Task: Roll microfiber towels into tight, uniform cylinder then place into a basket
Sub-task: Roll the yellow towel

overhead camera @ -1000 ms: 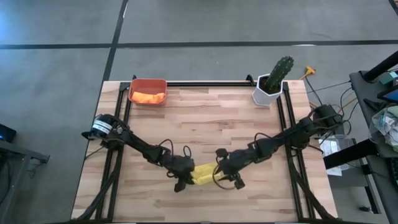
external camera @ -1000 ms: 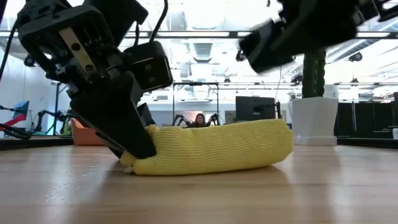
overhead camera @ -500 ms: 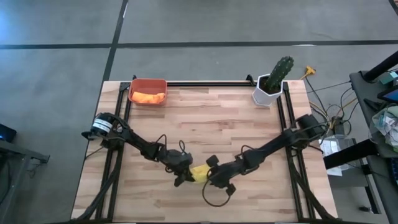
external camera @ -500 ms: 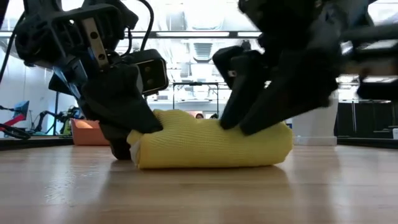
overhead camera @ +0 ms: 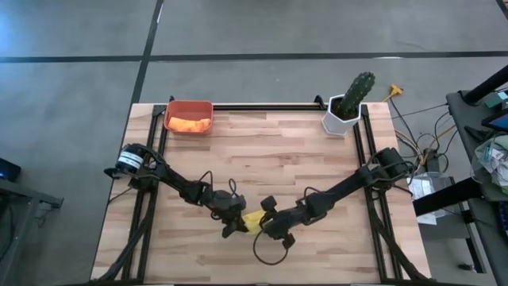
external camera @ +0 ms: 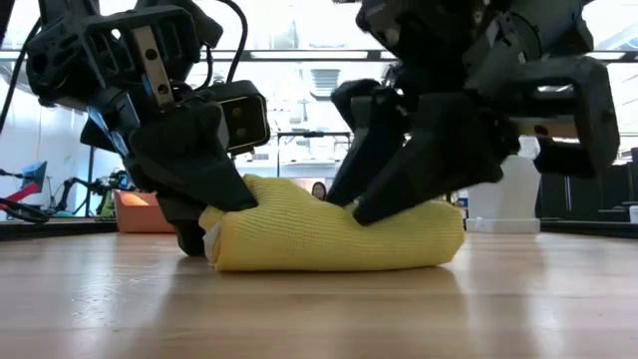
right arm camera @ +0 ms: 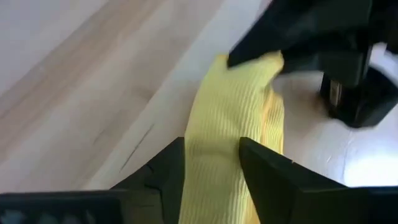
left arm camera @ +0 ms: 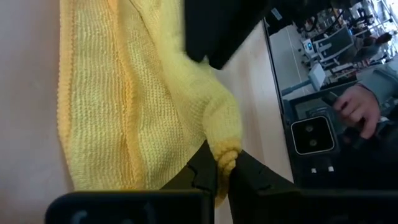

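A: From above: right claw (overhead camera: 268, 229) now down at the yellow towel (overhead camera: 253, 220), pressed in from its right end; a second ago still above that end, with far more yellow showing. Left claw (overhead camera: 235, 226) unmoved at the left end. Only a sliver of towel left visible between the two, near the worktop's (overhead camera: 278, 155) front edge.

B: And the basket (overhead camera: 189, 116)?

A: Far back at the left corner, orange towel (overhead camera: 190, 125) already lying inside. Well apart from the yellow roll.

B: From table height?

A: Towel (external camera: 334, 234) a fat, lumpy roll flat on the worktop (external camera: 319, 309). Right claw (external camera: 374, 204) dug into its top, fingers straddling the cloth; a second ago up in the air and blurred. Left claw (external camera: 204, 224) clamped low on the other end, same as half a second back.

B: Left wrist?

A: Left claw (left arm camera: 222, 180) nearly closed, a rolled corner of towel (left arm camera: 124, 99) pinched between the tips. A person's hand (left arm camera: 356, 109) beyond the worktop, at a screen.

B: Right wrist?

A: Right claw (right arm camera: 211, 168) partly open, fingers astride the towel (right arm camera: 233, 118), cloth filling the gap. Squeezing or only straddling: hard to say.

B: Meaning?

A: Likely only the left end now in hand, not yet ready for a lift toward the basket. Roll looks loose and uneven, so could sag or unwind on the way.
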`<action>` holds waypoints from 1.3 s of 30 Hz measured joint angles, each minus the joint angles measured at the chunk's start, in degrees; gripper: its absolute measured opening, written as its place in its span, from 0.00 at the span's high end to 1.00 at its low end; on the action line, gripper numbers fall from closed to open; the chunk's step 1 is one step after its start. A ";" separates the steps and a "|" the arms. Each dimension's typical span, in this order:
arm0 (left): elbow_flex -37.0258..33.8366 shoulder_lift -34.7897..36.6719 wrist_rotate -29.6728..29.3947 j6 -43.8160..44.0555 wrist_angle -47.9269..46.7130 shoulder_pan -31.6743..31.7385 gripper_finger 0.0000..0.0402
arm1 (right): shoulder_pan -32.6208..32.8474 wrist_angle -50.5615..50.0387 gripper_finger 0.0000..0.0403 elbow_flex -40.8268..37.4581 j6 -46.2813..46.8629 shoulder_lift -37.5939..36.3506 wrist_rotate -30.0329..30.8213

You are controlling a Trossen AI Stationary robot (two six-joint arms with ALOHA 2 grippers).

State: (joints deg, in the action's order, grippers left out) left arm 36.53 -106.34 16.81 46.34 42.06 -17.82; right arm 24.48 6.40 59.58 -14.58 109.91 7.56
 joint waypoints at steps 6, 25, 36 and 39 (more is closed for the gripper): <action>-0.02 -0.07 0.91 -0.21 -0.07 0.00 1.00 | -0.77 0.01 0.54 -0.44 6.25 0.04 0.02; -0.13 -0.09 0.73 -0.62 -0.61 0.20 1.00 | -0.10 -0.02 0.49 0.91 9.66 1.22 3.05; -0.20 -0.11 0.65 -0.65 -0.61 0.20 1.00 | 1.38 -1.50 0.56 1.65 9.63 1.26 2.97; -0.22 -0.11 0.61 -0.67 -0.59 0.20 1.00 | 1.41 -1.47 0.56 1.58 9.63 1.68 2.94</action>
State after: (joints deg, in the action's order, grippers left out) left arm 36.32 -106.45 17.41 45.67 41.47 -17.63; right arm 25.89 4.93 61.16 -4.95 111.60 10.50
